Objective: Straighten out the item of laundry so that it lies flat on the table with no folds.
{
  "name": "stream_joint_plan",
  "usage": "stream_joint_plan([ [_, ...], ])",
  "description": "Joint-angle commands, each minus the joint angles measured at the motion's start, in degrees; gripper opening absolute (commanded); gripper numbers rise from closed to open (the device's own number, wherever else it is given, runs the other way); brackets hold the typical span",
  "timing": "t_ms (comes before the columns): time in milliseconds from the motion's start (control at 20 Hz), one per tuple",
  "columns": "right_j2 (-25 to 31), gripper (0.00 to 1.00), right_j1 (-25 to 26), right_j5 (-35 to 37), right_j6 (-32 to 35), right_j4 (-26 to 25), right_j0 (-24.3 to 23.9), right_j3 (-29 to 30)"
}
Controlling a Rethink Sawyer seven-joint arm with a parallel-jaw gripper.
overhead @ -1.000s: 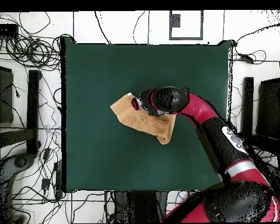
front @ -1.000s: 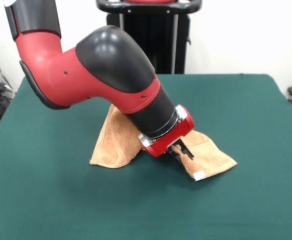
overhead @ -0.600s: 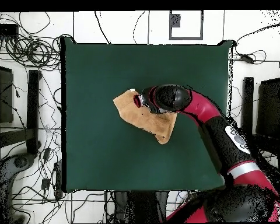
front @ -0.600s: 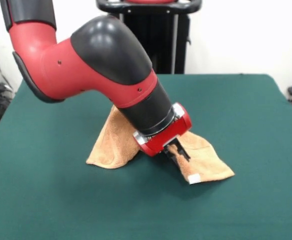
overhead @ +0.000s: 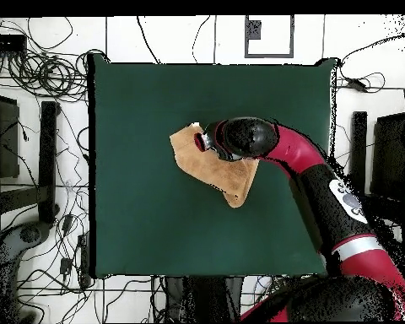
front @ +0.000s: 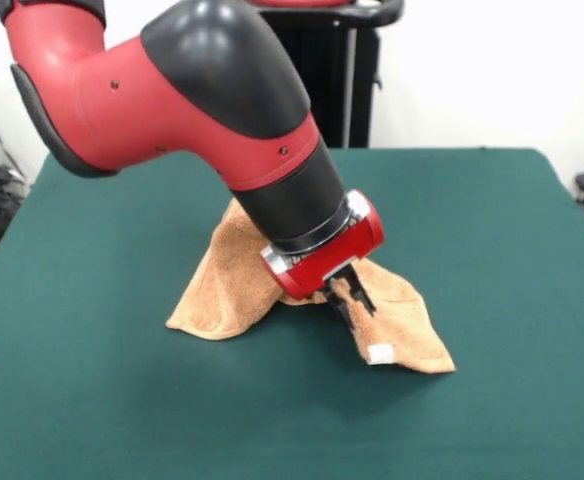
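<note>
The towel (front: pixel 272 285), folded near the middle of the table (front: pixel 492 250), is pinched by the closed gripper (front: pixel 355 298) beside the white tag (front: pixel 380 353), so 1 slow, low pull outward is advised.

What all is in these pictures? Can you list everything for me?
towel: one, orange-tan, rumpled and folded near the table's middle, partly under the arm
tag: one, white, at the towel's near edge
table: one, dark green, fills most of both views
cables: many, black, on the white floor around the table in the overhead view
arm: one, red and black, leaning down over the towel
gripper: one, black, closed on the towel and holding it
</note>
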Motion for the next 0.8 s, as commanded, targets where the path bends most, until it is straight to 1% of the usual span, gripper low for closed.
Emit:
stream_joint_plan([
  [50, -2.4, 0.00, -1.3, 4.8, 5.1, -0.6, 3.5, 3.0],
  [150, -2.9, 0.00, -2.2, 4.5, 5.9, -0.6, 3.7, 3.7],
  [250, -3.4, 0.00, -3.6, 2.3, 7.4, -0.8, 3.6, 6.0],
  [350, -4.1, 0.00, -5.3, -1.9, 9.5, -1.6, 3.5, 9.3],
  [500, -6.1, 0.00, -8.8, -8.6, 14.6, -2.5, 4.0, 14.8],
  [600, -7.3, 0.00, -10.9, -11.9, 17.4, -2.3, 4.3, 18.4],
  [700, -8.7, 0.00, -12.7, -13.5, 19.0, -1.7, 4.9, 20.7],
  [800, -10.4, 0.00, -14.0, -13.6, 19.6, -0.5, 6.0, 21.8],
])
